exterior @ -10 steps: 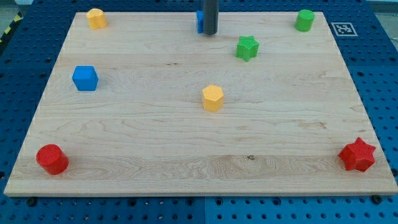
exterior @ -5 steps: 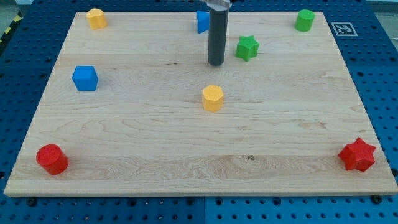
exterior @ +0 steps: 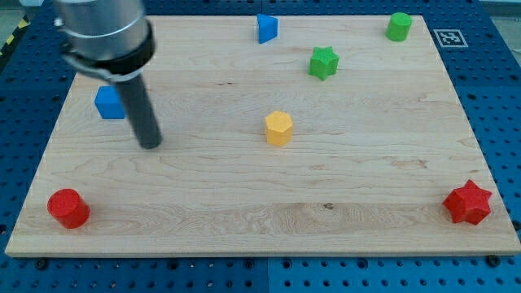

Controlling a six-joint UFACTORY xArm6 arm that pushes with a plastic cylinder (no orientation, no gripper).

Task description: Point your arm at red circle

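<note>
The red circle block (exterior: 68, 208) sits at the board's bottom left corner. My tip (exterior: 151, 146) rests on the wooden board (exterior: 244, 187), above and to the right of the red circle, well apart from it. The blue cube (exterior: 108, 102) is just up and left of the tip, partly hidden behind the rod. The arm's body covers the board's top left corner.
A yellow hexagon block (exterior: 278, 129) lies mid-board. A blue block (exterior: 266, 28) and a green star (exterior: 323, 62) are near the top middle. A green block (exterior: 399, 26) is at top right. A red star (exterior: 468, 203) is at bottom right.
My tip has moved from the top middle of the board down and far to the left, to beside the blue cube. The arm now hides the yellow block at the top left. No block moved.
</note>
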